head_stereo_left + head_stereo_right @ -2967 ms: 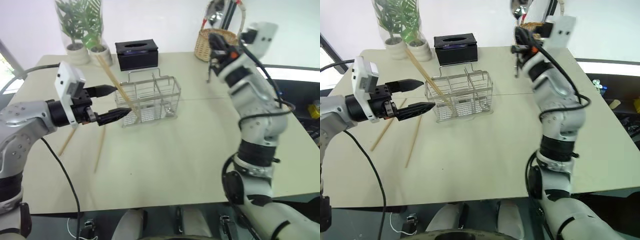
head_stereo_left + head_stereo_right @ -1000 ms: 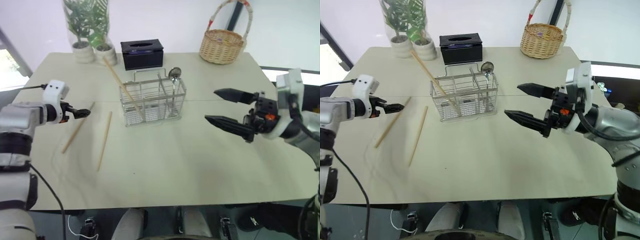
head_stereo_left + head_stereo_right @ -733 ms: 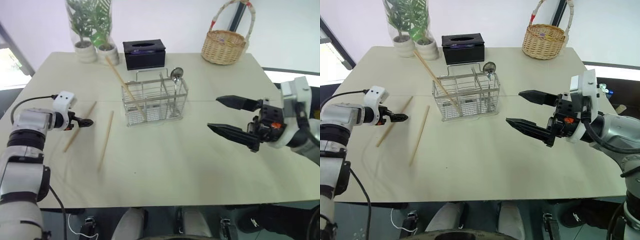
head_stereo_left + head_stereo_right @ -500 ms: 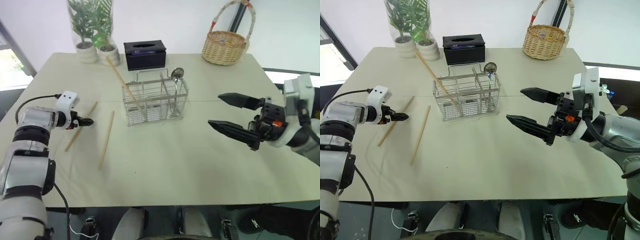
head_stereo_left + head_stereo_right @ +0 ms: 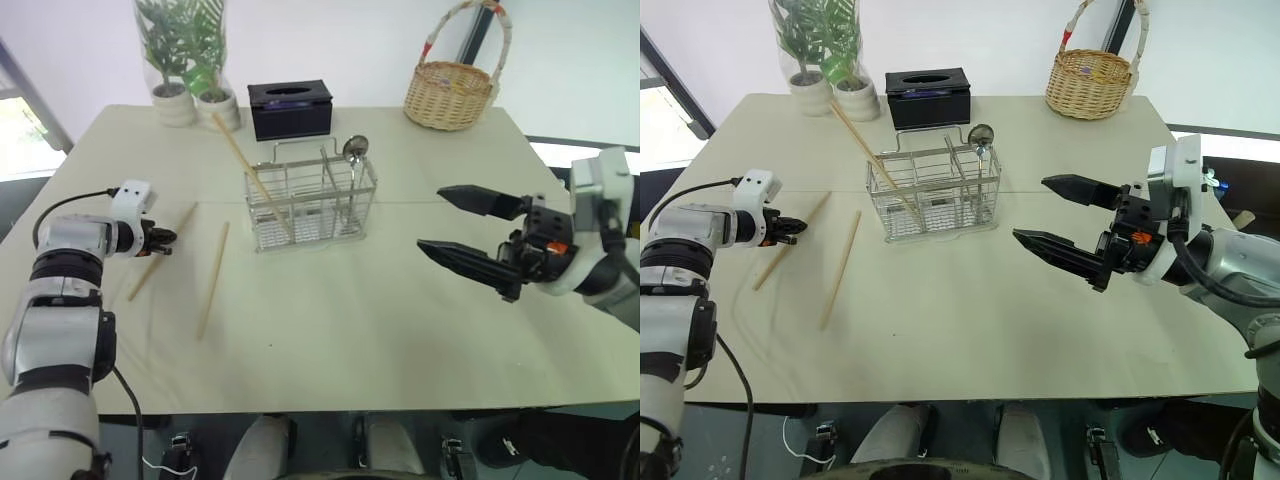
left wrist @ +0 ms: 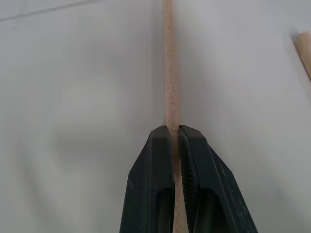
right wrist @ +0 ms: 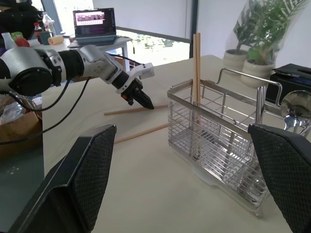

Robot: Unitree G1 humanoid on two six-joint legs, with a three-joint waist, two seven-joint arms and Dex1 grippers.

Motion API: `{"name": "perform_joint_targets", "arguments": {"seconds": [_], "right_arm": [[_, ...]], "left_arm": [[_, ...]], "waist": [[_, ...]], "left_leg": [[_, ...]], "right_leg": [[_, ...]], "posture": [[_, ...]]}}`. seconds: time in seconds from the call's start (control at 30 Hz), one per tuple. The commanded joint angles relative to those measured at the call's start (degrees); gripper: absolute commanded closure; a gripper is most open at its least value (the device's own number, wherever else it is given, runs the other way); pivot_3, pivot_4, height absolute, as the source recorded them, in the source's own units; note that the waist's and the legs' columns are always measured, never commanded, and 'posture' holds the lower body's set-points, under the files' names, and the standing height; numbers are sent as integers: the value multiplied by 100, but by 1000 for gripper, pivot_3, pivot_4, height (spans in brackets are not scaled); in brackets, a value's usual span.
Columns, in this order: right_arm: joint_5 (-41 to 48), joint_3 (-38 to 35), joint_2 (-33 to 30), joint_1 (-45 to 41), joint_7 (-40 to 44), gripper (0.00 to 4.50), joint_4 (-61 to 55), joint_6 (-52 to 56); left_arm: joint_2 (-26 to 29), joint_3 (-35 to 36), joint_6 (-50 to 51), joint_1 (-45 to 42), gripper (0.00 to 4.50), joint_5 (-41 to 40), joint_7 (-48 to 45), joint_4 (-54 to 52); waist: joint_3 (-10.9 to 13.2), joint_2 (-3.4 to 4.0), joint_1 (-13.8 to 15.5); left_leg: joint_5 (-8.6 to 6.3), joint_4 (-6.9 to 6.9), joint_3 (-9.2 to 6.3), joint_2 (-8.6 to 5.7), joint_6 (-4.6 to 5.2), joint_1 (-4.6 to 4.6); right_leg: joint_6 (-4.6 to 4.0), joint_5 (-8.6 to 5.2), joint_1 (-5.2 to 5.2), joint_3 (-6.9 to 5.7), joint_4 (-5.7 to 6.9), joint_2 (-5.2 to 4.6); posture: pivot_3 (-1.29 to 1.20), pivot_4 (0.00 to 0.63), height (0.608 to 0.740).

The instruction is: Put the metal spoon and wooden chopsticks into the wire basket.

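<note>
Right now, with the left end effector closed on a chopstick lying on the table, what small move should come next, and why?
Probably lift it a little. The left end effector pinches the chopstick, which lies flat on the table, away from the wire basket; it must clear the surface before being carried over.

Head pair high over table; wrist cameras low, close.

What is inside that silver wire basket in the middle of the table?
The silver wire basket holds light wooden chopsticks leaning out of its left compartment and a shiny metal spoon standing bowl-up in its right one. Whether anything small lies at the bottom cannot be told.
</note>
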Motion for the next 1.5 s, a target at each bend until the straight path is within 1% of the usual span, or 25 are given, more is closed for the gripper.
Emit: {"name": "perform_joint_targets", "arguments": {"seconds": [0.03,0.1,0.13,0.2,0.23,0.3,0.37,0.5,0.6,0.77,0.9,0.97,1.2,1.27,1.3,1.33,1.5], "right_arm": [[91,-30,-47,-96,-12,0,-19,-95],[118,-41,-62,-78,-12,0,-22,-82],[138,-50,-68,-67,-16,0,-19,-70],[163,-56,-71,-46,-34,0,-8,-49],[166,-54,-72,-41,-39,0,-5,-47],[172,-33,-56,-22,-55,0,-15,-50],[180,5,-12,21,-93,0,-63,-61],[158,24,28,108,-115,0,-88,-103],[152,-1,55,169,-164,0,-104,-141],[184,-30,149,280,-337,0,-220,-207],[288,-165,236,433,-520,0,-332,-245],[306,-227,230,517,-573,0,-372,-270],[527,-403,179,560,-833,0,-346,-291],[582,-444,150,561,-892,0,-330,-274],[605,-461,138,563,-913,0,-323,-270],[631,-484,125,566,-928,0,-308,-265],[660,-500,84,556,-942,0,-220,-275]], "left_arm": [[25,991,-391,-266,4421,-597,799,-803],[-95,1599,-738,-201,4421,-992,1180,-1553],[-228,2012,-822,-206,4421,-1283,1497,-2137],[-523,2664,-692,-299,4421,-1873,2055,-3214],[-633,2837,-583,-313,4421,-2067,2227,-3581],[-882,2977,-317,-376,4421,-2461,2475,-4339],[-1226,2961,-23,-513,4421,-2904,2744,-5158],[-1684,2714,439,-554,4421,-3354,3031,-6014],[-1983,2418,697,-470,4421,-3608,3039,-6351],[-2453,1924,607,-113,4421,-3517,3000,-6460],[-2725,1311,-185,286,4421,-2850,2765,-6157],[-2828,1113,-547,425,4421,-2597,2684,-5960],[-3003,764,-1433,684,4421,-2076,2336,-5421],[-3094,765,-1446,741,3689,-2113,2312,-5389],[-3125,767,-1467,763,3391,-2111,2302,-5390],[-3156,776,-1455,785,2980,-2126,2290,-5409],[-3165,943,-1202,875,481,-2264,2384,-5682]], "waist": [[3,-6,-1],[6,-13,4],[5,-15,3],[5,-15,3],[5,-16,1],[2,-7,-4],[0,0,-3],[1,3,20],[2,3,4],[0,12,3],[1,13,2],[1,13,13],[1,13,24],[1,13,23],[1,13,23],[1,13,21],[1,13,17]], "left_leg": [[0,0,-1,0,0,-2],[0,0,-2,1,0,-7],[0,1,-2,1,-1,-10],[0,2,-1,-1,-2,-12],[0,3,-1,-1,-3,-14],[0,5,2,-2,-3,-11],[0,4,4,-3,-3,-4],[0,14,2,-4,-3,1],[1,18,3,-4,-2,4],[1,21,6,-4,-2,5],[1,18,8,-4,-1,2],[1,19,8,-5,-1,1],[-1,19,9,-7,3,-3],[-2,19,9,-6,4,-3],[-2,19,9,-6,5,-3],[-2,19,9,-6,6,-3],[-3,19,8,-6,7,-3]], "right_leg": [[0,0,-2,-1,0,0],[1,1,-6,-1,-2,-1],[1,1,-7,-1,-3,-1],[3,3,-4,0,-9,-4],[9,6,-2,0,-15,-4],[17,10,7,0,-31,-4],[22,13,19,-1,-41,-3],[35,21,34,-2,-48,1],[35,22,36,-2,-48,3],[35,22,38,0,-47,4],[34,22,33,1,-47,5],[33,22,34,1,-49,2],[32,22,38,0,-65,1],[32,22,38,0,-65,2],[32,22,38,0,-65,1],[32,22,39,0,-66,1],[32,22,39,-1,-66,2]], "posture": [[0,150,650],[0,150,650],[0,150,650],[0,150,650],[0,150,650],[0,150,650],[0,150,650],[0,150,650],[0,150,650],[0,150,650],[0,150,650],[0,150,650],[0,150,650],[0,150,650],[0,150,650],[0,150,650],[0,150,650]]}}
